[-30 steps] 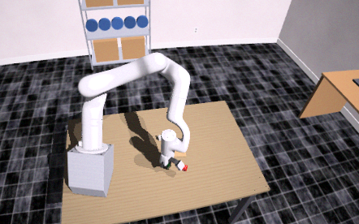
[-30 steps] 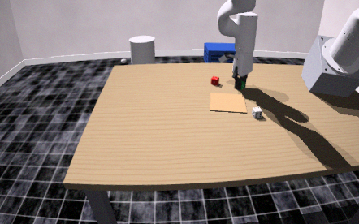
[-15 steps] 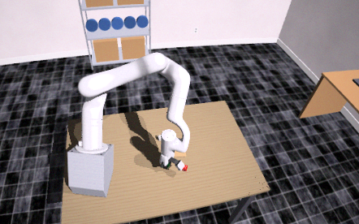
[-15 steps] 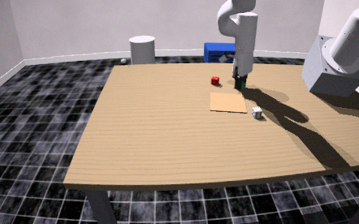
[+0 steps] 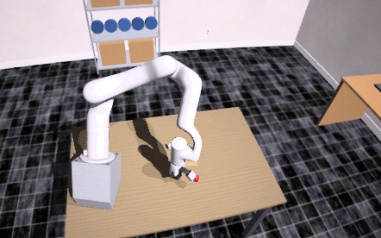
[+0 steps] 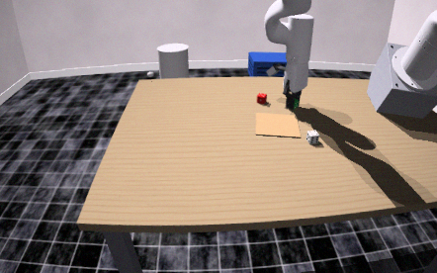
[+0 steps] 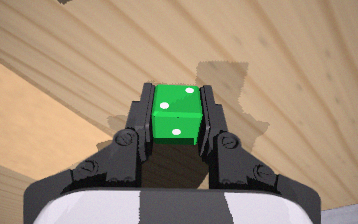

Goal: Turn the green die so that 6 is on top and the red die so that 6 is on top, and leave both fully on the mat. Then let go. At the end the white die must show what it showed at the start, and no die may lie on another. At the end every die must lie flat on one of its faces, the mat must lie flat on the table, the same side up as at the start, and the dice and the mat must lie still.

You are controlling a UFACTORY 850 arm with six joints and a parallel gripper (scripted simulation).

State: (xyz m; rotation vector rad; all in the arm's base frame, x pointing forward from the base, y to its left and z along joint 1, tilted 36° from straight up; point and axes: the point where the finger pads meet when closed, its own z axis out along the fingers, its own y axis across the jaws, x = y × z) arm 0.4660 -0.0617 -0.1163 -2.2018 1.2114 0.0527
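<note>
My gripper (image 7: pixel 176 100) is shut on the green die (image 7: pixel 176 117), holding it tilted just above the bare table beside the mat. In the exterior view the gripper (image 6: pixel 293 101) with the green die (image 6: pixel 296 102) stands just past the far edge of the tan mat (image 6: pixel 278 125). The red die (image 6: pixel 261 98) lies on the table left of the gripper, off the mat. The white die (image 6: pixel 312 136) lies on the table at the mat's right near corner, off it. In the top view the green die (image 5: pixel 178 174) and red die (image 5: pixel 196 177) show under the wrist.
The robot's grey base (image 6: pixel 405 84) stands at the table's right end. A white cylinder (image 6: pixel 172 60) and a blue crate (image 6: pixel 267 63) stand on the floor behind the table. A shelf (image 5: pixel 123 32) and a side desk (image 5: pixel 373 101) are off the table.
</note>
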